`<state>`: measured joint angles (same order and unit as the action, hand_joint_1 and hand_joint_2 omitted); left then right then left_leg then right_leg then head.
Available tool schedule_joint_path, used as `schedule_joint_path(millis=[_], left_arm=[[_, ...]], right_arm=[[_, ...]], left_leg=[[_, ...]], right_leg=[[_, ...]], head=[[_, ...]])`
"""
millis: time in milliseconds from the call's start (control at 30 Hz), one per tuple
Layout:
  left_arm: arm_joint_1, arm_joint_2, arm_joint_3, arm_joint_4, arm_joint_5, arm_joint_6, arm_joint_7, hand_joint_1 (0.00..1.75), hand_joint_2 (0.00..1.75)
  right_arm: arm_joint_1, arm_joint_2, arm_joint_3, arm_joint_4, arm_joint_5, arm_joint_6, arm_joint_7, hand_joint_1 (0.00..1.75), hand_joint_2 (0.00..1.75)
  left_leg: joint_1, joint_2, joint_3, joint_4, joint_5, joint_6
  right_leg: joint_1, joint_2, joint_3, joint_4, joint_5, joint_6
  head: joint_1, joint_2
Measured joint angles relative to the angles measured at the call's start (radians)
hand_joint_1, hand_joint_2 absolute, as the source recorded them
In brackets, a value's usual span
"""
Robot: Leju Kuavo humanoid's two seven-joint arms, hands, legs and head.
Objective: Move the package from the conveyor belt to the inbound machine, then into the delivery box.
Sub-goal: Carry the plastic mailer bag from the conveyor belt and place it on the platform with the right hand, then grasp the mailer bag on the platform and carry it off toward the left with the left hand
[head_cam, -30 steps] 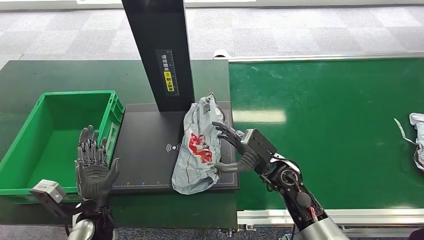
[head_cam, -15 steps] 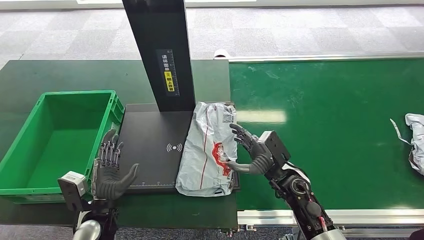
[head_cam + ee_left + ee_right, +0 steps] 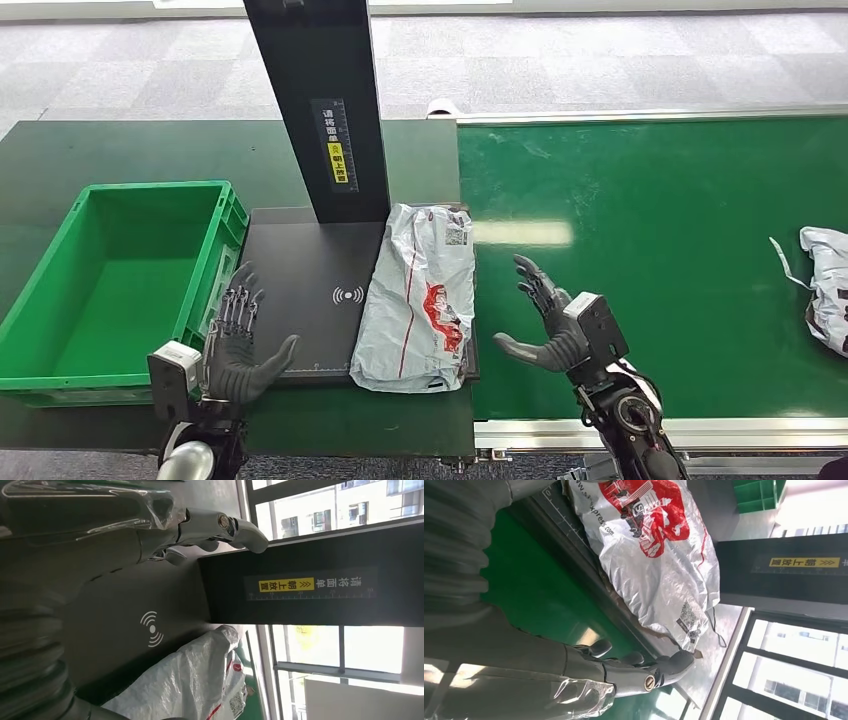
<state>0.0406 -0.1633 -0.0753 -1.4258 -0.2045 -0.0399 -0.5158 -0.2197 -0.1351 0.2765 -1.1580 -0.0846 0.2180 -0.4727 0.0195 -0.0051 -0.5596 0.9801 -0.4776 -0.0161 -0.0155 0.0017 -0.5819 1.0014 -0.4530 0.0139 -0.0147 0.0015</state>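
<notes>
Bright overhead glare on conveyor belt [image 3: 520, 233]; blown-out windows [image 3: 370, 650].

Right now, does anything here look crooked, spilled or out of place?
Slightly. The white package lies crumpled at the right edge of the black scanner plate, beside the wireless mark rather than over it. Both hands, left and right, are open and off it. The green crate looks tidy.

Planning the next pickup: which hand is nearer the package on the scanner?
Right. The right hand hovers open just beside the package; the left hand sits across the scanner plate, farther off.
</notes>
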Motion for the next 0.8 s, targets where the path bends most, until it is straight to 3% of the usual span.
schedule_joint_path(millis=[67,200,267,500,800], left_arm=[[-0.003,0.000,-0.012,0.003,-0.051,0.029,0.012,0.00,1.75],[-0.038,0.002,-0.052,0.028,-0.277,0.242,0.076,0.00,1.75],[-0.075,0.002,-0.071,0.052,-0.328,0.278,0.099,0.00,1.75],[-0.206,-0.013,-0.157,0.149,-0.272,0.084,0.080,0.00,1.75],[-0.399,-0.024,-0.301,0.360,-0.446,0.080,0.196,0.00,1.75]], right_arm=[[0.011,0.001,-0.008,-0.016,0.025,-0.014,0.001,0.00,1.75],[0.049,0.015,-0.037,-0.072,0.071,-0.020,0.021,0.00,1.75],[0.063,0.027,-0.051,-0.097,0.085,-0.008,0.036,0.00,1.75],[0.059,0.062,-0.068,-0.109,0.115,0.026,0.048,0.00,1.75],[0.056,0.068,-0.088,-0.109,0.108,0.031,0.057,0.00,1.75]], left_leg=[[0.000,0.000,0.000,0.000,0.000,0.000],[0.000,-0.001,0.000,0.000,0.000,0.000],[0.000,-0.001,0.000,0.000,0.000,0.000],[0.000,0.000,0.000,0.000,0.001,0.000],[0.000,0.000,0.000,0.001,0.000,0.000]], right_leg=[[0.000,0.000,0.000,0.000,0.000,0.000],[0.000,0.000,0.000,0.000,0.000,0.000],[0.000,0.000,0.000,0.000,0.000,0.000],[0.000,0.000,0.000,0.000,0.000,0.000],[0.000,0.000,0.000,0.000,0.000,0.000]], head=[[0.000,0.000],[0.000,0.000],[0.000,0.000],[0.000,0.000],[0.000,0.000]])
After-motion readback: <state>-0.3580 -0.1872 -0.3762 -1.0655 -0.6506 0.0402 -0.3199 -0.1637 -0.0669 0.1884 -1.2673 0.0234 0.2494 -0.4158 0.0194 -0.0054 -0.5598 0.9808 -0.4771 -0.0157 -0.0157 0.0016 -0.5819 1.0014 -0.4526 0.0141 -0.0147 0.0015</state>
